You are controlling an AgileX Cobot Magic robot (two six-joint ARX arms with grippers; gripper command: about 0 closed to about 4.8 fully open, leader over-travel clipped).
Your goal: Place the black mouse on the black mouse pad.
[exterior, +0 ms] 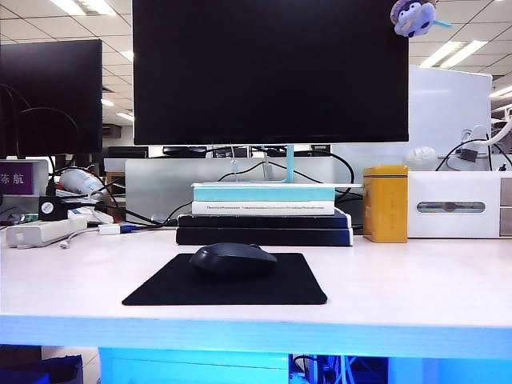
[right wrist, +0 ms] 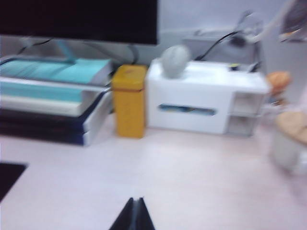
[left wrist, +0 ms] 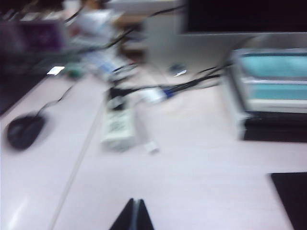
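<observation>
The black mouse [exterior: 233, 260] lies on the black mouse pad [exterior: 160, 292], toward its far edge, in the middle of the pale desk in the exterior view. Neither arm shows in that view. In the blurred left wrist view my left gripper [left wrist: 135, 201] is shut with nothing in it, over bare desk, and a corner of the pad [left wrist: 292, 201] shows off to one side. My right gripper [right wrist: 135, 200] is also shut and empty above bare desk, with another corner of the pad [right wrist: 9, 177] at the frame's edge. The mouse is hidden in both wrist views.
Behind the pad a stack of books [exterior: 264, 214] carries a monitor [exterior: 270, 72]. A yellow tin [exterior: 385, 203] and a white box [exterior: 458, 205] stand at the right. A white power strip [exterior: 44, 232] and cables lie at the left. Another dark corded mouse [left wrist: 24, 132] sits on the neighbouring desk.
</observation>
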